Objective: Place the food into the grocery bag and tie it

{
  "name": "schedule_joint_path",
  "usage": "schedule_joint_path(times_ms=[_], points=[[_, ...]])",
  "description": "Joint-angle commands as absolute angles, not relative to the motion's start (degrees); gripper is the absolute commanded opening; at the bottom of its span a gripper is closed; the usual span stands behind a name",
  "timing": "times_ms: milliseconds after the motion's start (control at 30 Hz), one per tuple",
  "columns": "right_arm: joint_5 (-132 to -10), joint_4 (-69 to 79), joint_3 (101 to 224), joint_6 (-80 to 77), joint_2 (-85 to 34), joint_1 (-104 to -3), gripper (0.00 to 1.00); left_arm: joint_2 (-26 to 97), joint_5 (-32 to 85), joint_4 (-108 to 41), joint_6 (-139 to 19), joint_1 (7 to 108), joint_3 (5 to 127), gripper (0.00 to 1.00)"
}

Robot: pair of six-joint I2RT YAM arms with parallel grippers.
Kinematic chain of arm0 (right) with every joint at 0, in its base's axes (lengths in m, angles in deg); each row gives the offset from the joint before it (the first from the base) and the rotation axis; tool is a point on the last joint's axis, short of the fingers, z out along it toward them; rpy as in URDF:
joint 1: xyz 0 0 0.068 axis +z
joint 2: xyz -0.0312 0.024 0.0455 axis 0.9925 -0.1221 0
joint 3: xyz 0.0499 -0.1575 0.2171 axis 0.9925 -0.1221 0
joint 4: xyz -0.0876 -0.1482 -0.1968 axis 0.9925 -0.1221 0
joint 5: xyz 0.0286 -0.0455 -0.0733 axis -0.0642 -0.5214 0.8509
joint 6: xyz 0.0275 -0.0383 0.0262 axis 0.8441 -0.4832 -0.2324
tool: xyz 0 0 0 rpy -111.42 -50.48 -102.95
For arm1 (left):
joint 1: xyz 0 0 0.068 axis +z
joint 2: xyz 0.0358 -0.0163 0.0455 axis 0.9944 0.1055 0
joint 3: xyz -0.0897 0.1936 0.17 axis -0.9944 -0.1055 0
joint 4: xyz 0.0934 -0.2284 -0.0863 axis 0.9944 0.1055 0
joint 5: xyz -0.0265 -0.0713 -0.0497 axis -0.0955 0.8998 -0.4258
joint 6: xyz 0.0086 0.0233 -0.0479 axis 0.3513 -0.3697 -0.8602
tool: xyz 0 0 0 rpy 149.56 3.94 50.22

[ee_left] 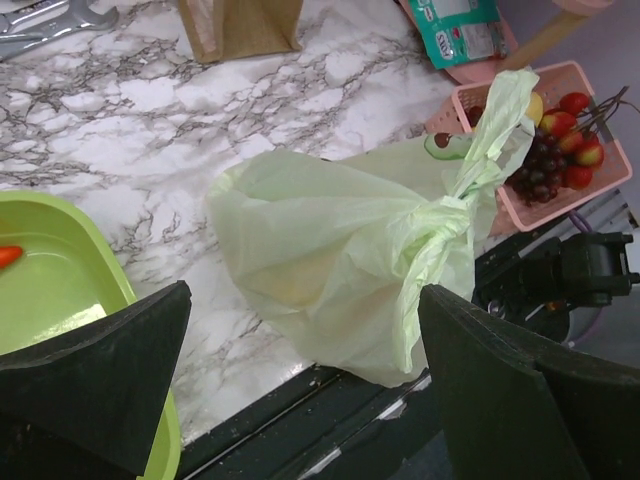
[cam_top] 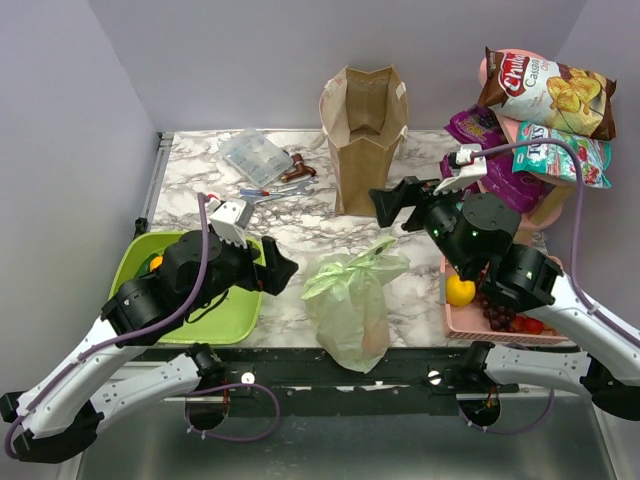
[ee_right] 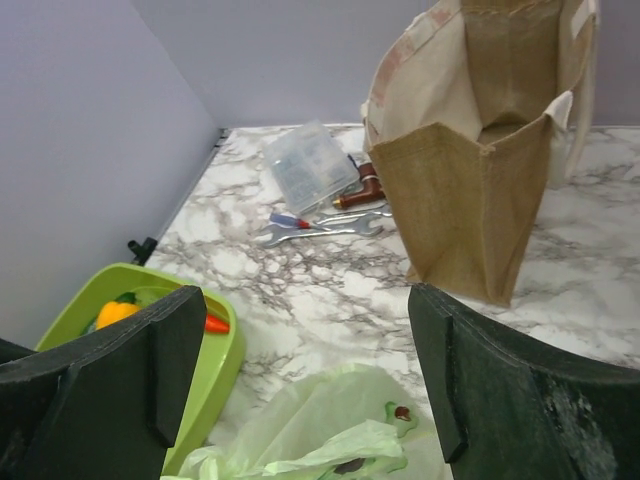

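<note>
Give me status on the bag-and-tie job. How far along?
Done, by the look of it: the grocery bag bulges with contents and its handles are twisted into a knot. In hand: nothing; the left hand and right hand are both open and off the bag. Left: a yellow pepper sits in the green tray; if it belongs in the bag, it was missed. Otherwise only retreat remains.
</note>
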State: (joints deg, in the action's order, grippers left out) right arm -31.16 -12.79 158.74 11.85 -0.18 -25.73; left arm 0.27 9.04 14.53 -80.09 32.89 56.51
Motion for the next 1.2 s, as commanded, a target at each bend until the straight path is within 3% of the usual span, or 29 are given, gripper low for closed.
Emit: schedule_joint_path(times_ms=[0, 667, 867, 967, 1100, 1167], points=[[-25.1, -16.4, 163.4, 7.1, -1.6, -26.0, 0.9, 2.3, 6.1, 14.5, -80.7, 33.2, 61.7, 0.99], [-21.9, -9.7, 177.0, -4.7, -1.1, -26.0, 0.92, 23.4, 17.5, -8.7, -86.5, 33.2, 71.6, 0.99], [-4.0, -6.6, 179.8, -14.9, -3.4, -26.0, 0.92, 31.0, 18.1, -10.0, -86.5, 33.3, 79.3, 0.99], [4.0, -6.6, 186.3, -26.2, -10.1, -26.0, 0.9, 34.4, 20.1, -9.7, -87.1, 33.3, 82.8, 0.98], [6.9, -6.6, 197.0, -32.8, -19.2, -26.0, 1.0, 36.9, 22.8, -8.9, -88.4, 33.2, 84.7, 0.99], [7.1, -7.0, 201.5, -34.8, -23.0, -25.9, 1.0, 36.5, 23.3, -8.6, -89.0, 33.2, 83.5, 0.99]])
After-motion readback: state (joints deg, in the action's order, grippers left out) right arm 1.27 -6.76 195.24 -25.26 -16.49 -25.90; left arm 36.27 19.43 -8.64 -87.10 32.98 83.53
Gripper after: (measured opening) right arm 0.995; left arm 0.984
